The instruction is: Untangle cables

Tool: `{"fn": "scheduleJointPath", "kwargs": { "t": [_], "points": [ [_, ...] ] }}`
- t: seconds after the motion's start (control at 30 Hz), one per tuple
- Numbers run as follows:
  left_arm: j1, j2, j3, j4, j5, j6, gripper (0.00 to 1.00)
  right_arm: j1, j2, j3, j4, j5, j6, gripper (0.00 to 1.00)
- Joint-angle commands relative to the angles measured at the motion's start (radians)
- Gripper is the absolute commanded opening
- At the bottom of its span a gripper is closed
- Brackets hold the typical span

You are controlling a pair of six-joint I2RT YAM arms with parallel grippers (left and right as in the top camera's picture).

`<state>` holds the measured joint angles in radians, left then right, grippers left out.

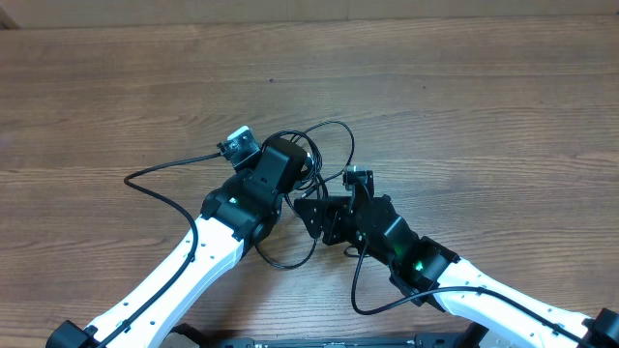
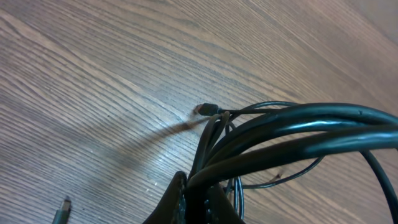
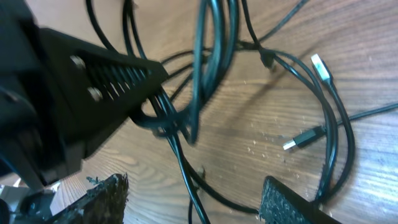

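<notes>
Left end effector (image 2: 196, 196) clamps cables (image 2: 298, 134); right end effector (image 3: 196, 200) spread wide; arms (image 1: 215, 240) hide loops overhead

Cables (image 2: 298, 134) on table (image 1: 484, 97) — in left pincer (image 2: 199, 202), before right pincer (image 3: 199, 208)

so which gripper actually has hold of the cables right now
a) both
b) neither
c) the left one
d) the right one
C: the left gripper is pinched shut on a bunch of the cables, while the right gripper has its fingers wide apart and is not closed on anything.
</notes>
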<state>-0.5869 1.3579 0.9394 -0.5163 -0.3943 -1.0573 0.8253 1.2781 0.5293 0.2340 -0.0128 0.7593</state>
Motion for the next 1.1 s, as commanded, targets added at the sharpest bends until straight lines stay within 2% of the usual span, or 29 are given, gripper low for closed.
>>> {"fn": "scheduleJointPath", "kwargs": {
  "t": [0.0, 0.1, 0.23, 0.37, 0.5, 0.6, 0.87, 1.0, 1.07],
  "points": [
    [0.004, 0.002, 0.006, 0.01, 0.059, 0.06, 0.04, 0.004, -0.01, 0.006, 0.062, 0.039, -0.005, 0.62],
    [0.003, 0.002, 0.006, 0.019, 0.133, 0.104, 0.04, 0.004, -0.01, 0.006, 0.072, 0.069, -0.009, 0.59],
    [0.003, 0.002, 0.006, 0.019, 0.153, 0.139, 0.04, 0.003, -0.01, 0.006, 0.076, 0.09, -0.009, 0.46],
    [0.003, 0.002, 0.006, 0.02, 0.16, 0.138, 0.04, 0.003, -0.01, 0.006, 0.075, 0.09, -0.008, 0.21],
    [0.003, 0.002, 0.006, 0.019, 0.163, 0.138, 0.04, 0.003, -0.01, 0.006, 0.075, 0.09, -0.008, 0.05],
    [0.004, 0.002, 0.006, 0.02, 0.154, 0.125, 0.04, 0.003, -0.01, 0.006, 0.071, 0.082, -0.005, 0.04],
    [0.004, 0.002, 0.006, 0.042, 0.099, -0.112, 0.04, 0.006, -0.01, 0.006, 0.05, -0.115, -0.001, 0.04],
    [0.004, 0.002, 0.006, 0.051, 0.1, -0.253, 0.04, 0.042, -0.008, 0.005, -0.015, -0.127, -0.001, 0.04],
    [0.004, 0.002, 0.006, 0.051, 0.1, -0.282, 0.04, 0.062, -0.008, 0.001, -0.035, -0.114, -0.002, 0.04]
  ]
}}
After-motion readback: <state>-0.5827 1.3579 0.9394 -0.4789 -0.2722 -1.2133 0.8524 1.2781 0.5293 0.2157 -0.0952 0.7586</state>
